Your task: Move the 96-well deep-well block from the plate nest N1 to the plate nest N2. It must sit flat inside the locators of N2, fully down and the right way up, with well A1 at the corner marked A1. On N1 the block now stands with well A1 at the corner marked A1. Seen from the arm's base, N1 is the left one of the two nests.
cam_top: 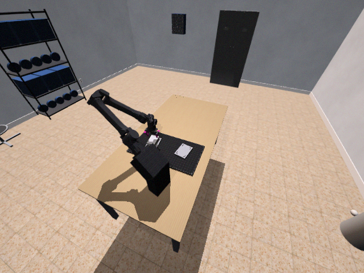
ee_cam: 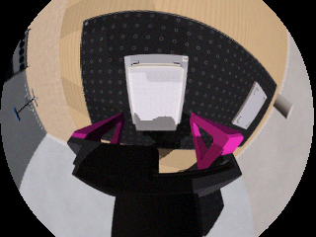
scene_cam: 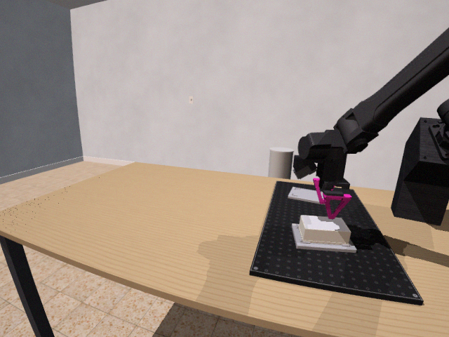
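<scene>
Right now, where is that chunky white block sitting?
In the exterior view, the deep-well block sits on the nearer plate nest of the black perforated board, directly under the open pink-fingered gripper.
</scene>
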